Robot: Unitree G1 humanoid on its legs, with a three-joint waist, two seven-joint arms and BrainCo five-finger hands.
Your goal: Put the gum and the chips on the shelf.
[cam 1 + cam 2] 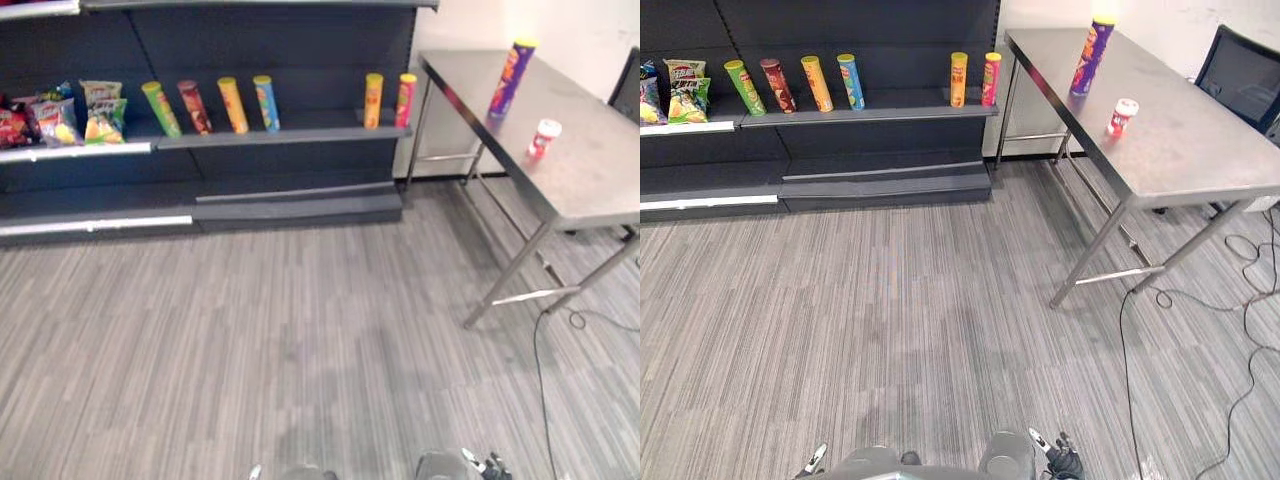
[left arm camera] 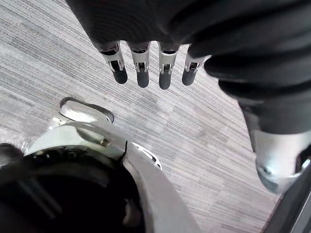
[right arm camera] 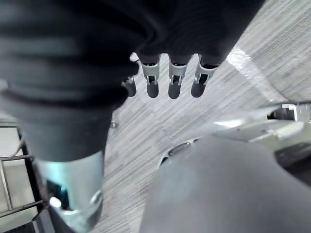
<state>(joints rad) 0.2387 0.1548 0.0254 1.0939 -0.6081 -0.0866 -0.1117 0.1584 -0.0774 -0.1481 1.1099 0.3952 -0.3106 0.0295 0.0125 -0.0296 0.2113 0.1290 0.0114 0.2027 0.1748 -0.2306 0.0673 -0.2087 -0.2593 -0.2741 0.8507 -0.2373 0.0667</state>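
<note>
Across the floor, a dark shelf (image 1: 280, 140) lined with upright tubes (image 1: 235, 104) and snack bags (image 1: 60, 118), with a gap in the row; off to the right and close beside it, a steel worktop (image 1: 600, 180) carrying both task items. Upright near the worktop's far end, the tall purple chips (image 1: 511, 78) tube, probably light, stiff yet crushable and smooth, best wrapped round the middle; near it, the small gum (image 1: 543, 138) bottle, likely light, hard and easily tipped, best pinched across its body. Hanging empty over the floor, left hand (image 2: 141, 68) and right hand (image 3: 173, 80), fingers straight and loosely spread.
</note>
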